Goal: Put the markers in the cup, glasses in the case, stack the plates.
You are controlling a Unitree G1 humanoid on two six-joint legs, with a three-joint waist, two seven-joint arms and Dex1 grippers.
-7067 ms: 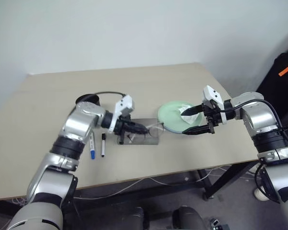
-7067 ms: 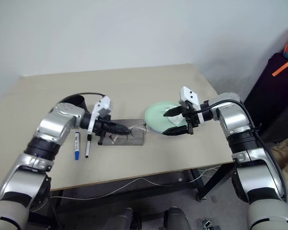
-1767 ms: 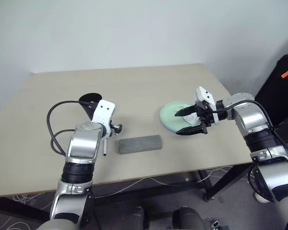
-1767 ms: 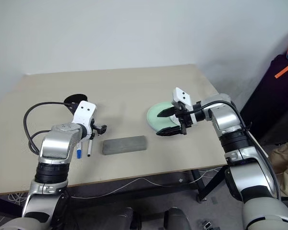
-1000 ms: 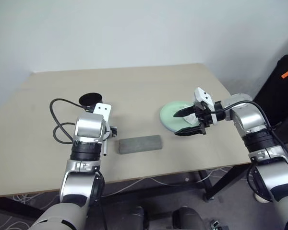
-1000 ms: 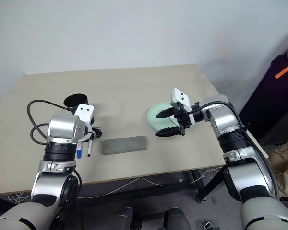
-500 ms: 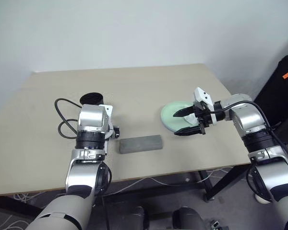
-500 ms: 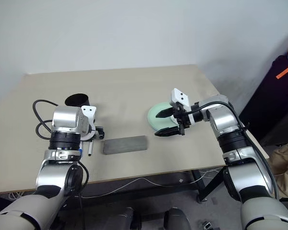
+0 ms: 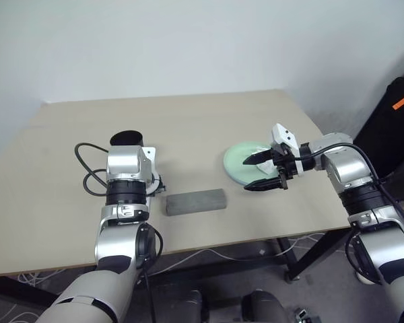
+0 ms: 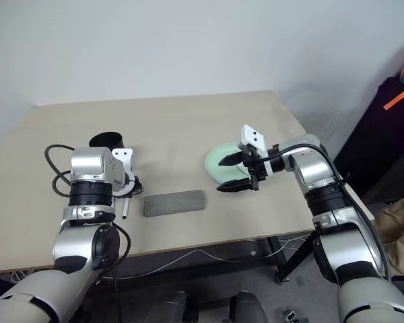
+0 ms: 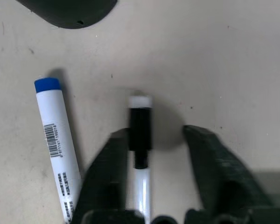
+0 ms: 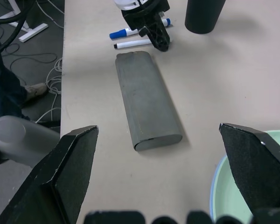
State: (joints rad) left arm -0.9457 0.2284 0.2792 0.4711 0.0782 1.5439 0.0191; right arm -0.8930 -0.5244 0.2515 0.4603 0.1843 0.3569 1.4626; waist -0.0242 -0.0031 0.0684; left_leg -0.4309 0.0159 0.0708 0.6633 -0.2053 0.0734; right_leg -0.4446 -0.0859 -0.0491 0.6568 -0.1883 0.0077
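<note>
Landmark: grey case, shut, lying flat near the front edge of a beige table.

Printed on the blue marker: a barcode and small black text, too small to read. No other legible writing.

Blue marker and black marker side by side on the table, left of the case, not touching each other. Black cup upright behind them, farther back and left of the case.

Left gripper pointing down over the black marker, fingers straddling it at a narrow gap, one finger at the barrel, the other a little apart from it.

Plates stacked right of the case, mint green on light blue. Right gripper spread wide above them, holding nothing.

Plain white wall behind; cables on the floor under the table.
</note>
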